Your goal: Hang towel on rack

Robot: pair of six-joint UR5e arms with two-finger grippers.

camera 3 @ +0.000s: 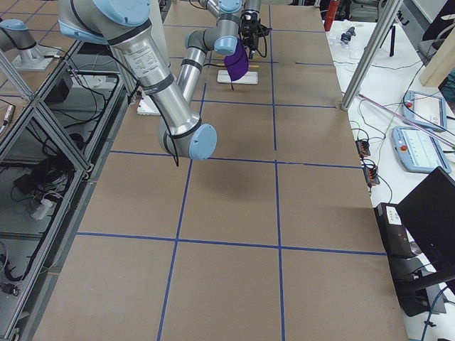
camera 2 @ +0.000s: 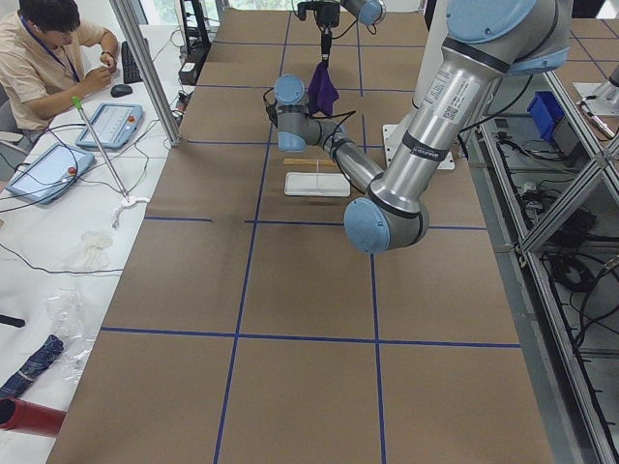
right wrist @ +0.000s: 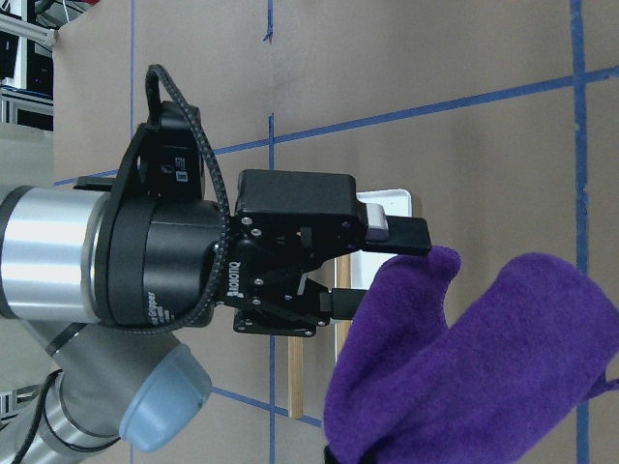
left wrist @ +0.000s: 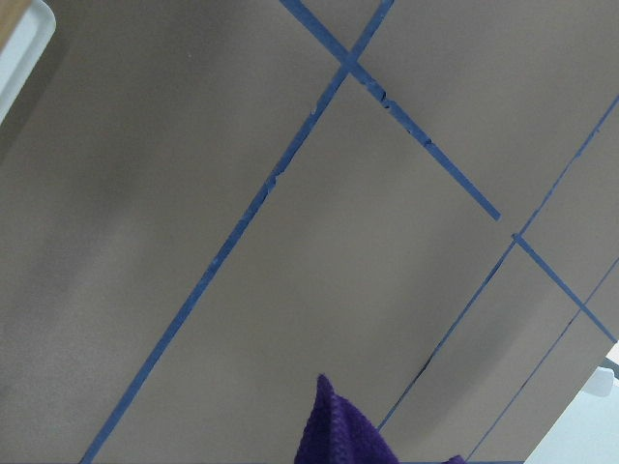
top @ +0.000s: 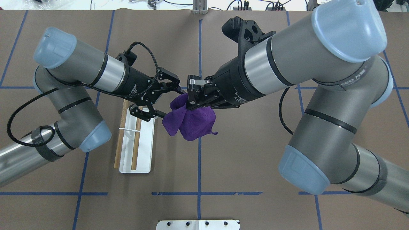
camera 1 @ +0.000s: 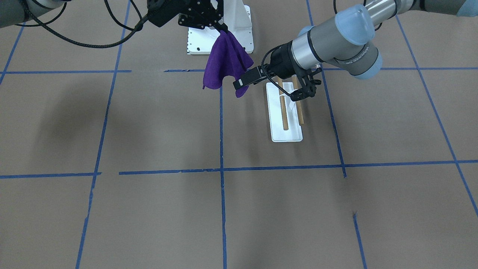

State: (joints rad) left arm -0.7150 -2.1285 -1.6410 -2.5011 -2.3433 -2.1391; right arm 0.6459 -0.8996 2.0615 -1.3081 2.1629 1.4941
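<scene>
Your right pincer (camera 1: 223, 29) pinches the towel (camera 1: 226, 61) so it dangles; left pincer (top: 168, 103), spread just beside, likely wants an edge.

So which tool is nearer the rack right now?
Left. The left tool hangs open just above the rack; the right tool, shut on the purple towel, is off to the rack's side.

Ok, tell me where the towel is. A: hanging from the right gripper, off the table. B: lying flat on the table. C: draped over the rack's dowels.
A: the towel dangles from the shut right gripper, while the rack stands bare.
</scene>
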